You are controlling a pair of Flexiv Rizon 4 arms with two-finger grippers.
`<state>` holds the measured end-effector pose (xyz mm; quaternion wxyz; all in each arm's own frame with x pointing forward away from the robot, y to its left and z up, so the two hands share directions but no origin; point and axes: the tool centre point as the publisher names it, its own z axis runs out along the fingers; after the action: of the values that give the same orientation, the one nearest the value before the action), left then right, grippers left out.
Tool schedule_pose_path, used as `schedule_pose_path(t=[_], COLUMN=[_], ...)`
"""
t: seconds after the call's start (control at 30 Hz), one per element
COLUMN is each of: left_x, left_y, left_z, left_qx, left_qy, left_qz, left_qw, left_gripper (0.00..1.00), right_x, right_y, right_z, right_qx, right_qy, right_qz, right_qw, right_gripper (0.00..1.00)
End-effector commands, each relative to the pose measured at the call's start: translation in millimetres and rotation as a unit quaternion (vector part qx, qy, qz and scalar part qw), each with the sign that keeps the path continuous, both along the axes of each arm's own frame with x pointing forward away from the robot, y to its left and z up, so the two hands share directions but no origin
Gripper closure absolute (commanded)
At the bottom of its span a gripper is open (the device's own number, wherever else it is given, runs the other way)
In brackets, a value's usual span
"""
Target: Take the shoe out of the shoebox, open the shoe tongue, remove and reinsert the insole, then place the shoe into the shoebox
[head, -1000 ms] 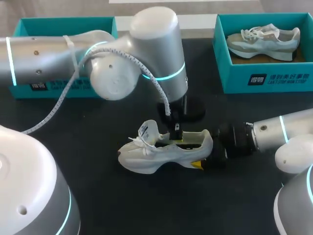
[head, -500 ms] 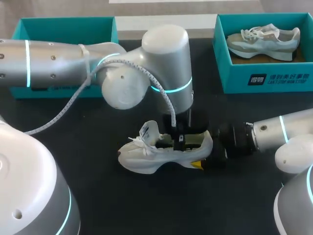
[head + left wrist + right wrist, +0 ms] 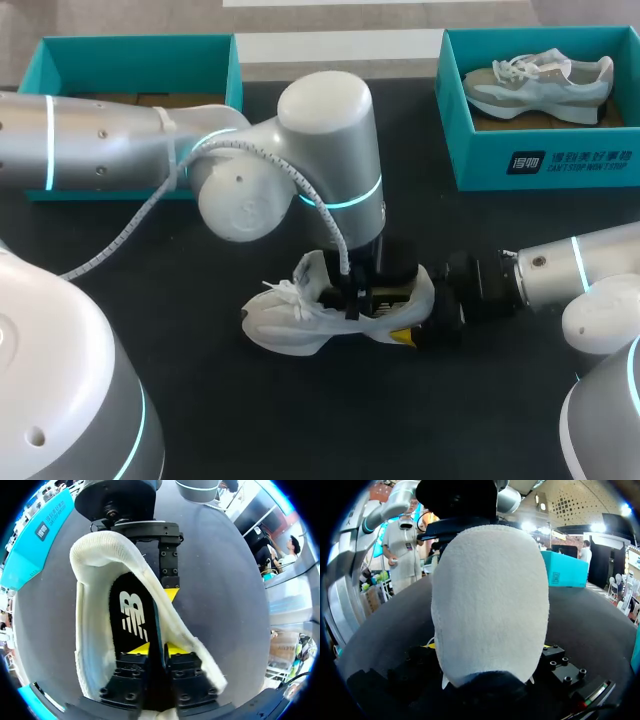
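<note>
From above, a white sneaker (image 3: 300,325) lies in the middle of the black table (image 3: 260,420), toe at 9 o'clock and heel at 3. The left gripper (image 3: 362,298) dips into its opening, and the right gripper (image 3: 412,332) clamps the heel. The empty shoebox (image 3: 130,55) sits at 11 o'clock.

Left wrist: its fingers pinch the raised edge of the black insole (image 3: 131,615).

Right wrist: the heel sits squeezed between its fingers.
</note>
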<state>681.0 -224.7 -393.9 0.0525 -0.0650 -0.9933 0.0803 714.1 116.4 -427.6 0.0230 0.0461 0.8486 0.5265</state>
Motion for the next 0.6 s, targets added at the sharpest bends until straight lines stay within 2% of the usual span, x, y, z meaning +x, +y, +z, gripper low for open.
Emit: schedule_pose_path(t=[0.03, 0.43, 0.6], left_x=[-4.4, -0.2, 3.4], left_y=[-3, -9, -12], left_z=[-6, -30, -45], left_qx=[0.002, -0.010, -0.010], left_qy=[-0.002, -0.027, -0.037], left_qz=[-0.003, -0.006, -0.001], left_qw=[1.000, 1.000, 0.999], left_gripper=[0.66, 0.63, 0.65], right_x=[1.6, 1.6, 1.6], right_y=[4, 4, 4], right_z=[-3, -3, -3], right_qx=[-0.003, -0.003, -0.003], right_qy=[0.001, 0.001, 0.001], right_qz=[-0.001, -0.001, -0.001], right_qw=[1.000, 1.000, 1.000], right_gripper=[1.00, 1.00, 1.00])
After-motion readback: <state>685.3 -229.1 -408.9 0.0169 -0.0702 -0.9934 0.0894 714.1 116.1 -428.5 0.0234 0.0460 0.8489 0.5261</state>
